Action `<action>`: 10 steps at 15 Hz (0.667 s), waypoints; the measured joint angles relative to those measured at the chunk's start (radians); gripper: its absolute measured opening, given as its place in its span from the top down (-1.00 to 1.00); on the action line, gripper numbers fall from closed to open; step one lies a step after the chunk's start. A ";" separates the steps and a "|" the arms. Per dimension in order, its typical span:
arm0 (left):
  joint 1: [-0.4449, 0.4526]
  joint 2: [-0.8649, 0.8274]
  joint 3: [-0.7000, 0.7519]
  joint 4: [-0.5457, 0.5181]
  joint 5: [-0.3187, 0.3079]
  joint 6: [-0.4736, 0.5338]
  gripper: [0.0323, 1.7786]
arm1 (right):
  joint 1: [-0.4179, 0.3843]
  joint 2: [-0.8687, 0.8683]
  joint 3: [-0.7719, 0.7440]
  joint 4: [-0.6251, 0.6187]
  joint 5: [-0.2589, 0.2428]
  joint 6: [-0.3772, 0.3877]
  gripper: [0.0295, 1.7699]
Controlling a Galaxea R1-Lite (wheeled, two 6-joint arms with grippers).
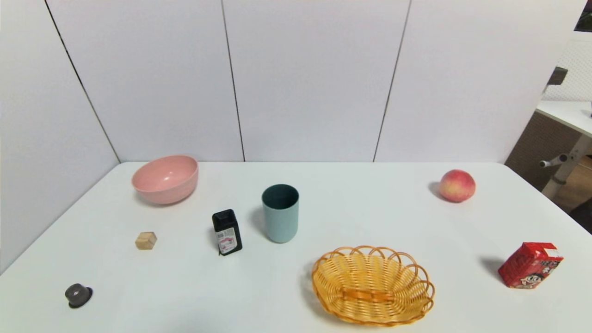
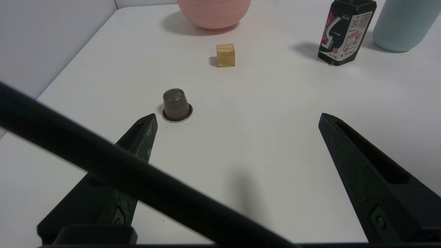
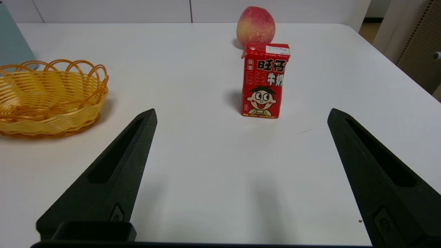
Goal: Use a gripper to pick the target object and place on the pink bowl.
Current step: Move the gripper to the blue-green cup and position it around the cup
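Observation:
The pale blue-green cup (image 1: 280, 212) stands upright mid-table, its teal inside showing; its lower wall also shows in the left wrist view (image 2: 403, 24). The pink bowl (image 1: 165, 179) sits at the far left near the wall; its underside shows as well (image 2: 213, 13). Neither arm appears in the head view. My left gripper (image 2: 237, 117) hangs open over bare table near the front left, nothing between its fingers. My right gripper (image 3: 241, 113) is open too, low over the table near the front right, empty.
A black labelled bottle (image 1: 226, 232) stands just left of the cup. A wooden cube (image 1: 146, 240) and a grey capsule (image 1: 77, 294) lie front left. A woven yellow basket (image 1: 372, 284), a red milk carton (image 1: 529, 265) and a peach (image 1: 457, 185) occupy the right half.

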 joint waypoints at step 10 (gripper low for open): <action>0.000 0.000 0.000 0.000 0.000 0.000 -0.90 | 0.000 0.000 0.000 0.000 0.000 0.000 -0.93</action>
